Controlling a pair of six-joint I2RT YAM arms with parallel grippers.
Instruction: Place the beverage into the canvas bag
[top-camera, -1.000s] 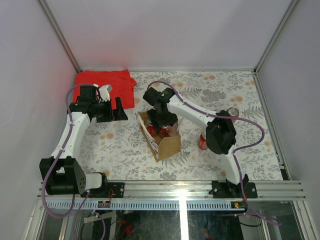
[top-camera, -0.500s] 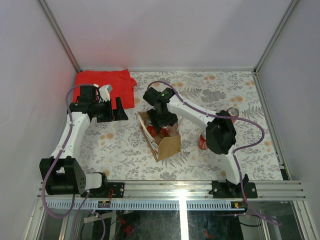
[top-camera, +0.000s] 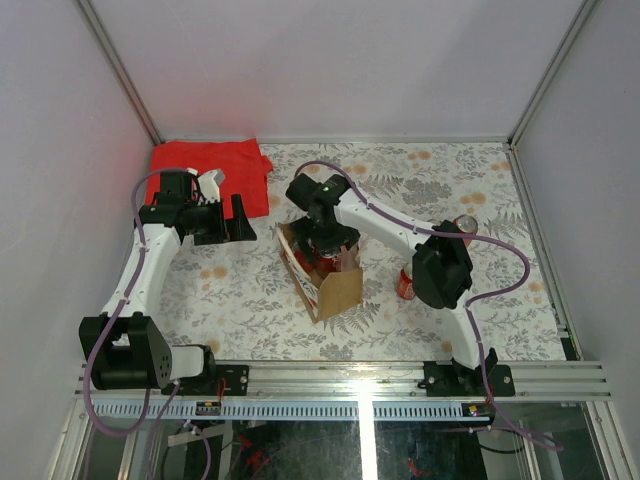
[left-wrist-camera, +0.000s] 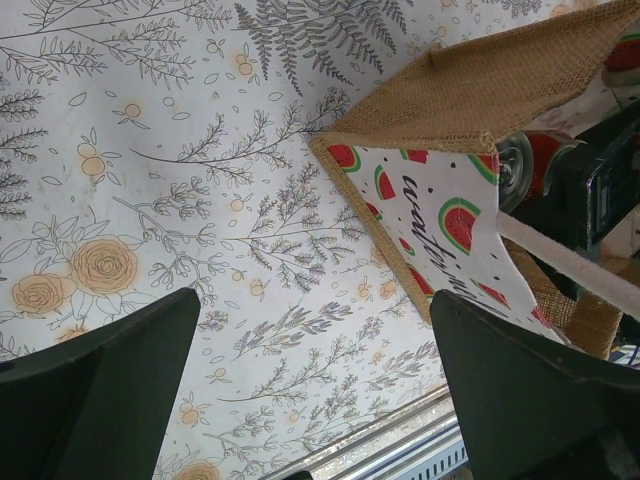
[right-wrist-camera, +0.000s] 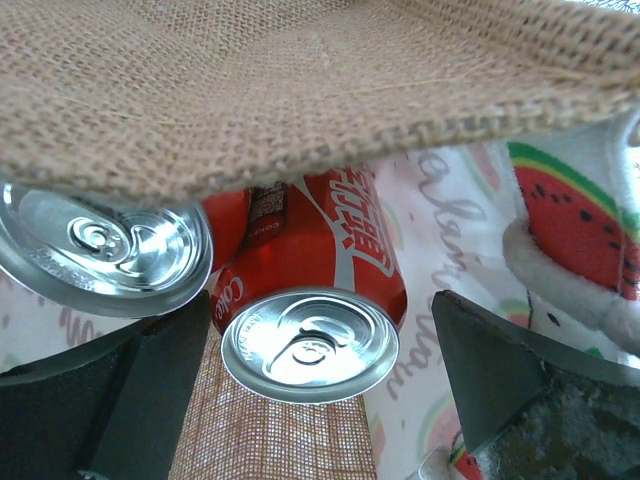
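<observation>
I see my right fingers (right-wrist-camera: 510, 385) spread wide at the mouth of the canvas bag (top-camera: 338, 290), clear of the red cola can (right-wrist-camera: 310, 330) sitting inside between them, beside a second can (right-wrist-camera: 100, 245). My left fingers (left-wrist-camera: 100, 390) hang apart over the tabletop (left-wrist-camera: 150, 150), near the bag.

R gripper (top-camera: 325, 251) low at canvas bag (top-camera: 340, 292) mouth; L gripper (top-camera: 240, 218) apart, near red cloth (top-camera: 205, 162).
</observation>
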